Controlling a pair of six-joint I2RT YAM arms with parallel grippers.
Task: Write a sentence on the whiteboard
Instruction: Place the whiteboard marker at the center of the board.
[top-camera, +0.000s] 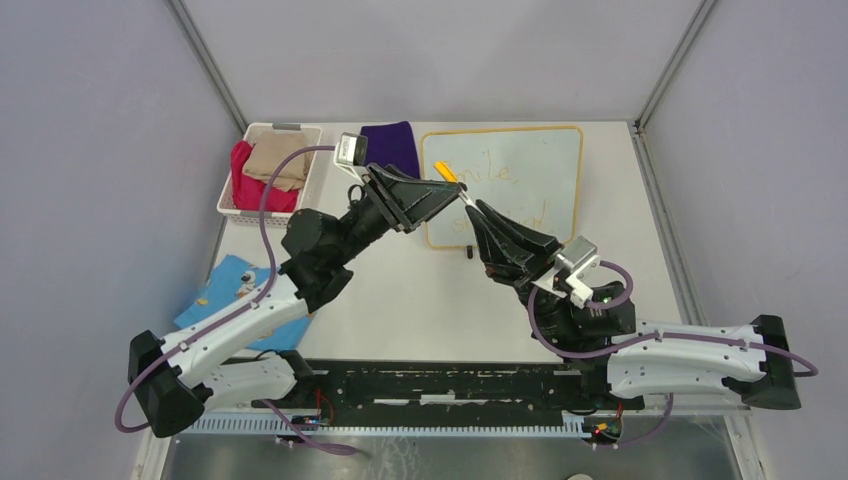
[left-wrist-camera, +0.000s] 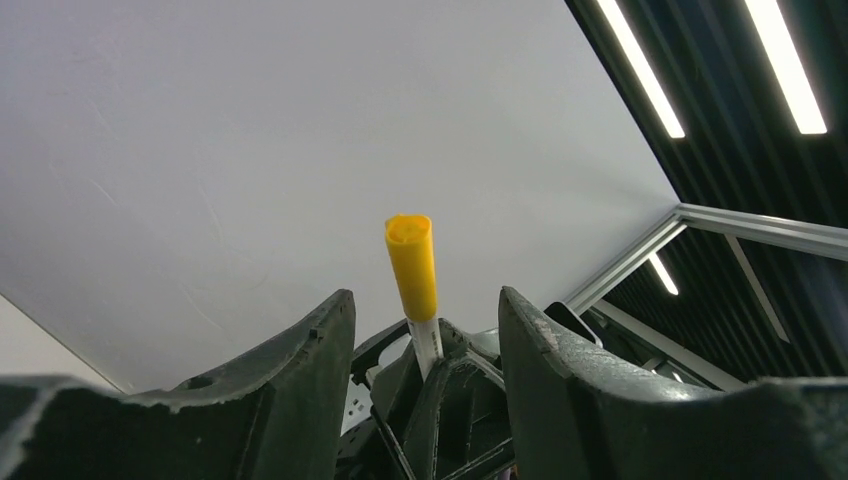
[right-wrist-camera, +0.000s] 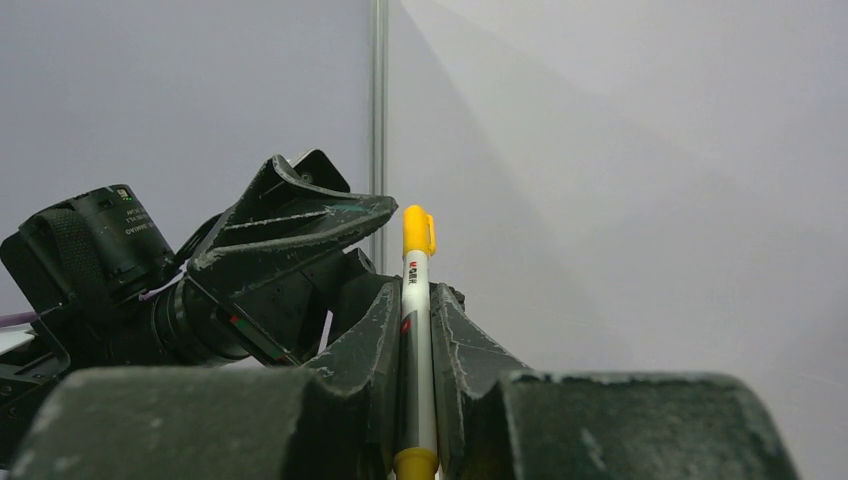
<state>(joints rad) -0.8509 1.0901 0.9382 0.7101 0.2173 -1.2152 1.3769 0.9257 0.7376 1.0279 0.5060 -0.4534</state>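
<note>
Right gripper (right-wrist-camera: 417, 310) clamped a white marker (right-wrist-camera: 417, 262) with unreadable red lettering; left gripper (left-wrist-camera: 427, 300) gaped around its yellow cap (left-wrist-camera: 411, 265). On the whiteboard (top-camera: 548, 158), the faint orange sentence (top-camera: 492, 172) showed "mile,".

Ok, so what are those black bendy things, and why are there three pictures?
They are two robot arms, each ending in a claw. The big picture looks down from above. The other two come from little cameras on each wrist. The right claw is squeezing a marker with a yellow cap. The left claw is open around that cap, not pinching it. On the table lie a whiteboard with orange writing, a basket of cloths, a purple cloth and a blue cloth.
</note>
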